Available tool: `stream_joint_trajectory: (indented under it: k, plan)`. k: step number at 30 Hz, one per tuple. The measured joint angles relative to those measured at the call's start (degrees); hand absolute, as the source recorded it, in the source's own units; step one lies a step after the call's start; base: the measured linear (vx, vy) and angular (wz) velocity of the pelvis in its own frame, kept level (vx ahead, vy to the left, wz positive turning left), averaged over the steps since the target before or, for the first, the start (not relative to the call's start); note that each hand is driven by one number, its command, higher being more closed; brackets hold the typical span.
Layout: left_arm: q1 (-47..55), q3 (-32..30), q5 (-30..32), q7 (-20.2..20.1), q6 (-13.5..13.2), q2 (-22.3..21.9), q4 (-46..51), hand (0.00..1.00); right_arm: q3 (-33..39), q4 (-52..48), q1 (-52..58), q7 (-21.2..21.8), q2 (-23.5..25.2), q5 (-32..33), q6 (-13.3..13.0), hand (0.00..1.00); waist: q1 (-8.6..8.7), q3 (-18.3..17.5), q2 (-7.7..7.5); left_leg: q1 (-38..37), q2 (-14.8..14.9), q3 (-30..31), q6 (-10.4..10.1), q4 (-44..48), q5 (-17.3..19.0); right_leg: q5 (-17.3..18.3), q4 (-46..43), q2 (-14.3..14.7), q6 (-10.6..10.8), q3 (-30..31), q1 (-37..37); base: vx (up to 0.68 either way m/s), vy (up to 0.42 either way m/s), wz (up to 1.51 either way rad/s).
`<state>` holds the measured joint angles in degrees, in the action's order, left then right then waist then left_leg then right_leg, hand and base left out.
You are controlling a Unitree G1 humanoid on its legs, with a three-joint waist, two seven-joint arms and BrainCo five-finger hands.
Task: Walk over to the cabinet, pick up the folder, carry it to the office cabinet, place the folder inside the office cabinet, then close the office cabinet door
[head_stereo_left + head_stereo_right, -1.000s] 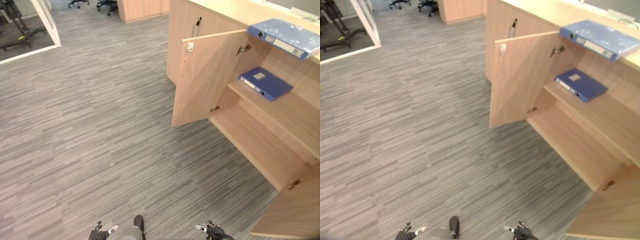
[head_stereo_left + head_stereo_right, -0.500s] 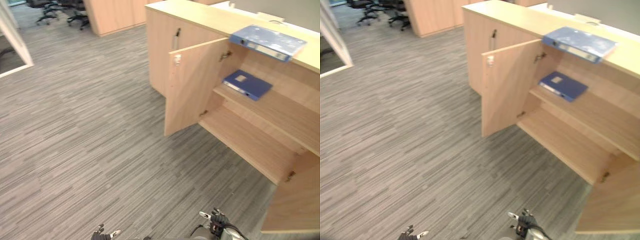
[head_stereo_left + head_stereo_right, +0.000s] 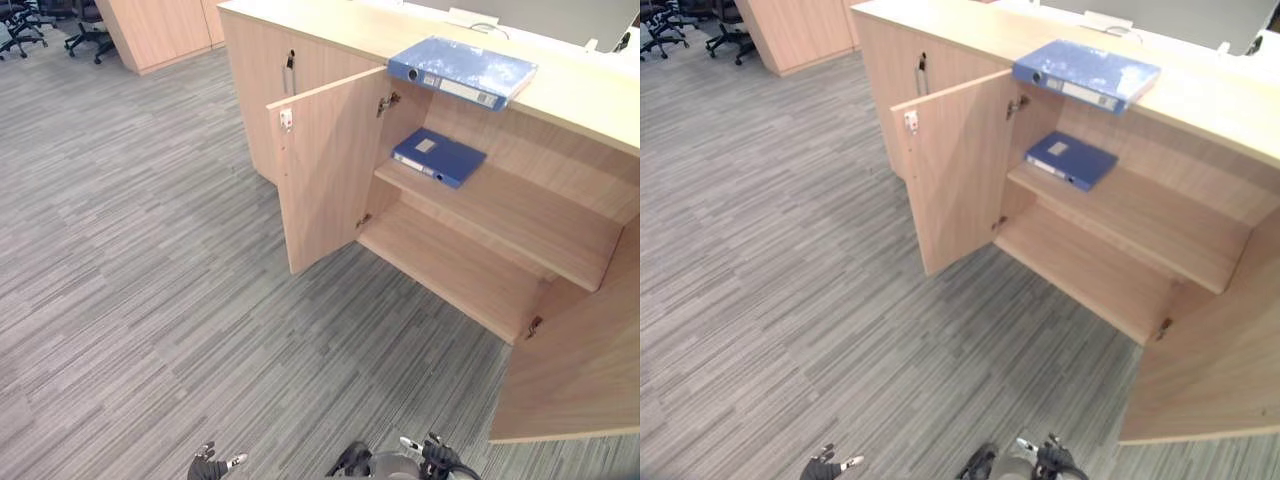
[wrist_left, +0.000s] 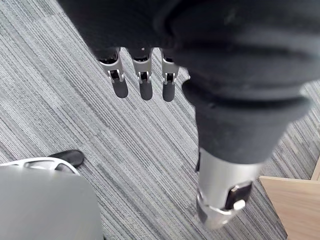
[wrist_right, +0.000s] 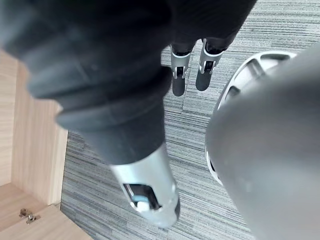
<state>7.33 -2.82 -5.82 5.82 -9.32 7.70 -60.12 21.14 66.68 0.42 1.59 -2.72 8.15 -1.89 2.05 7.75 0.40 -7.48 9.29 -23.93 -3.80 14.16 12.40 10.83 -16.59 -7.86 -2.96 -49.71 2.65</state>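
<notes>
**A:** Hand states?

**B:** Left hand (image 4: 143, 82): fingers straight and relaxed, nothing held, hung above the carpet (image 3: 150, 250). The same is read for the right hand (image 5: 178, 75). Both are kept low, well apart from the cabinet (image 3: 255, 90).

**A:** Folder location?

**B:** A blue folder (image 3: 462, 70) is laid flat on the tabletop (image 3: 330, 22) of the cabinet. Its spine edge appears slightly overhung past the front lip, above the open compartment. A second folder (image 3: 438, 157), also blue, is laid on the upper shelf (image 3: 520, 215) inside. The left door (image 3: 325, 170) and right door (image 3: 575, 370) are both swung open.

**A:** Handling?

**B:** Lever-arch type. It is judged stiff-boarded and fairly light, and some slip is expected from the smooth cover. It is best taken at the overhung spine edge, thumb under and fingers on top. A two-hand clamp on opposite edges is judged safer. If only one board is pinched, the cover could be flapped open.

**A:** Stage?

**B:** Approach only. Nothing has been grasped yet.
</notes>
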Motion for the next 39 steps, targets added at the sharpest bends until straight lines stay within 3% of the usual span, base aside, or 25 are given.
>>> stream_joint_trajectory:
  k: [1, 4, 5, 7, 9, 12, 14, 15, 16, 17, 19, 22, 25, 27, 28, 31, 32, 34, 36, 38, 39]
  plan:
    - [-1.0, 0.1, -0.5, 0.0, 0.0, 0.5, 0.2, 0.00, -0.5, 0.5, 0.0, 0.0, 0.1, 0.6, 0.0, 0.00, -0.02, 0.0, -0.82, 3.6, 2.5, -1.8, -0.6, 10.8, 0.3, 0.0, 0.9, 0.2, -0.1, 0.5, -1.1, 0.18, -0.136, -0.14]
    - [-0.4, 0.2, -1.1, 0.3, -0.2, 0.3, 2.0, 0.00, -3.1, 0.6, 0.2, 0.0, -0.1, 1.8, 0.0, 0.00, -0.20, 0.2, -0.80, 6.8, 9.3, -4.9, -1.5, 29.3, -0.8, -0.2, 3.4, 3.0, -0.9, 4.5, -5.3, 0.20, -0.019, -0.73]
    - [-0.4, 0.4, -1.7, 0.6, -0.4, 0.4, 2.6, 0.00, -5.1, 0.7, -0.2, 0.0, -0.3, 1.8, 0.0, 0.00, -0.82, 0.1, -1.05, 7.8, 10.8, -5.1, -0.9, 34.5, 0.4, 0.2, 4.6, 3.9, -1.3, 7.8, -6.5, 0.22, 0.115, -1.16]
    - [-0.8, 1.4, -1.6, 0.8, -0.8, -0.6, 3.8, 0.00, -5.4, 1.1, -0.6, -0.1, -0.4, 1.9, 0.0, 0.00, -0.96, 0.2, -0.92, 10.1, 10.8, -5.1, -0.7, 34.4, 1.1, -0.1, 5.8, 4.1, -0.6, 10.6, -7.3, 0.16, 0.099, -1.00]
    - [-1.1, 1.8, -1.7, 0.8, -1.5, -2.0, 4.8, 0.00, -5.5, 1.1, -0.6, -0.1, -0.4, 1.9, 0.0, 0.00, -1.19, 0.6, -0.88, 13.9, 10.1, -2.7, -0.9, 29.7, 2.1, -1.0, 6.9, 3.8, -0.4, 13.9, -7.8, 0.19, 0.118, -0.90]
    - [-1.4, 1.6, -1.8, 1.0, -1.7, -2.1, 5.2, 0.00, -7.2, 1.1, -0.7, -0.1, -0.5, 1.7, -0.1, 0.00, -1.62, 1.0, -1.05, 17.6, 6.3, 5.6, -1.2, 17.7, 2.0, -1.9, 7.7, 2.3, 1.1, 18.0, -9.0, 0.23, 0.208, -0.78]
    - [-1.4, 1.3, -1.8, 1.2, -1.8, -2.2, 5.5, 0.00, -7.4, 1.1, -0.6, -0.1, -0.6, 1.6, -0.2, 0.00, -1.63, 1.2, -1.13, 18.6, 3.7, 9.6, -1.7, 10.2, 0.8, -2.2, 8.2, 0.3, 3.9, 20.2, -10.2, 0.25, 0.267, -0.54]
    - [-1.4, 1.0, -1.8, 1.4, -1.8, -2.5, 5.4, 0.00, -7.4, 1.1, -0.1, -0.1, -0.8, 1.4, -0.3, 0.00, -1.66, 1.2, -0.92, 18.4, 2.1, 11.5, -1.7, 4.7, -2.2, -2.2, 8.4, -0.8, 6.0, 21.5, -11.1, 0.29, 0.369, -0.52]
    - [-1.1, 0.7, -1.8, 1.4, -1.9, -2.9, 4.9, 0.00, -7.5, 0.8, 0.3, -0.1, -1.0, 1.1, -0.5, 0.00, -1.75, 0.9, -0.36, 17.5, 1.3, 13.1, -2.4, 1.3, -11.3, -2.1, 8.7, -1.4, 8.1, 22.6, -11.9, 0.30, 0.392, -0.53]
    - [-1.1, 0.3, -2.2, 1.4, -1.9, -3.2, 4.9, 0.00, -7.5, 0.9, 0.3, -0.2, -1.0, 0.6, -0.5, 0.00, -1.89, 0.7, -0.24, 16.7, 0.8, 13.2, -1.9, 0.9, -14.1, -2.0, 9.0, -1.6, 9.3, 23.5, -12.5, 0.31, 0.362, -0.31]
    - [-1.9, 0.3, -2.2, 1.5, -2.1, -1.4, 4.4, 0.00, -7.6, 0.9, 0.4, 0.1, 0.9, -0.4, -0.5, 0.00, -1.70, 0.1, -3.35, 16.1, -3.1, 11.3, -0.1, 0.0, -12.9, -3.8, 11.3, -5.1, 9.5, 23.8, -12.3, 0.32, 0.305, -0.16]
    - [-1.6, -0.1, -3.1, 1.6, -1.9, -1.2, 3.9, 0.00, -6.7, 1.0, 0.3, 0.1, 1.4, -0.3, -0.3, 0.00, -1.94, 0.0, -3.74, 13.1, -6.4, 8.1, 1.3, -2.7, -12.0, -6.1, 12.8, -8.5, 11.3, 24.5, -13.3, 0.26, 0.248, -0.30]
    - [-0.7, 0.1, -3.1, 1.6, -1.8, -0.8, 3.8, 0.00, -5.2, 1.0, 0.4, 0.1, 1.7, -0.5, 0.2, 0.00, -1.77, -0.5, -3.64, 9.0, -7.9, 6.2, 1.6, -6.9, -12.2, -7.1, 13.1, -9.5, 11.9, 24.8, -14.2, 0.16, 0.136, -0.38]
    - [-0.6, 0.3, -3.0, 1.5, -1.8, -1.6, 3.8, 0.00, -4.4, 1.0, 0.5, 0.1, 1.7, -0.6, 0.3, 0.00, -1.71, -0.6, -3.42, 7.2, -8.8, 5.7, 1.9, -9.7, -12.9, -7.1, 12.2, -10.2, 12.0, 24.9, -13.8, 0.08, 0.076, -0.25]
    - [-0.6, 0.4, -2.7, 1.4, -1.8, -2.1, 3.9, 0.00, -4.4, 1.1, 0.6, 0.0, 0.8, -0.9, 0.5, 0.00, -1.46, -0.7, -2.60, 6.3, -9.4, 5.8, 2.1, -11.7, -13.1, -7.1, 9.9, -11.1, 12.1, 25.0, -12.6, 0.06, 0.142, -0.29]
    - [0.3, 0.3, -2.7, 1.2, -1.7, -4.2, 3.8, 0.00, -4.0, -0.7, 0.7, -0.1, -2.0, -2.1, 0.1, 0.00, -1.11, -0.9, 0.40, 4.2, -11.2, 7.9, 3.6, -14.0, -12.1, -6.5, -7.2, -15.7, 11.3, 26.6, -4.7, 0.07, 0.219, -0.17]
    - [0.4, 0.7, -2.8, 1.2, -1.6, -4.1, 3.8, 0.00, -2.8, -2.6, 1.6, -0.1, -2.5, -2.6, -0.3, 0.00, -0.46, -0.6, 0.29, 2.3, -12.8, 7.9, 4.6, -13.8, -11.4, -6.8, -18.2, -20.3, 8.2, 26.3, -1.2, 0.07, 0.244, 0.18]
    - [0.6, 0.9, -2.8, 1.2, -1.6, -4.2, 3.9, 0.00, -2.6, -3.3, 1.3, -0.2, -2.8, -2.6, -0.5, 0.00, -0.14, -0.5, 0.47, 0.5, -13.5, 7.8, 5.4, -13.9, -10.9, -7.6, -24.9, -22.5, 4.3, 25.5, 0.4, 0.09, 0.142, 0.16]
    - [0.5, 1.1, -2.8, 1.2, -1.6, -4.1, 3.9, 0.00, -3.0, -3.5, 0.0, -0.2, -2.2, -2.6, -0.6, 0.00, 0.01, -0.1, 0.85, -0.8, -12.5, 7.8, 5.5, -14.2, -10.6, -4.6, -28.4, -21.4, 5.3, 21.8, 1.7, 0.10, 0.003, -0.06]
    - [-0.1, 1.5, -2.8, 1.1, -1.4, -4.2, 3.7, 0.00, -3.2, -3.4, -1.4, -0.1, -1.3, -2.6, -0.6, 0.00, 0.14, 1.0, 1.44, -1.1, -10.1, 7.5, 5.0, -13.9, -10.3, 0.7, -27.6, -17.4, 6.1, 17.8, 2.9, 0.10, -0.137, -0.23]
    - [-0.8, 1.6, -2.8, 1.1, -1.3, -4.3, 3.2, 0.00, -3.4, -3.2, -1.9, 0.0, -1.1, -2.6, -0.5, 0.00, 0.12, 1.9, 1.73, -1.7, -8.3, 7.2, 4.2, -13.7, -9.9, 2.4, -25.3, -13.6, 5.9, 16.5, 3.9, 0.09, -0.261, -0.27]
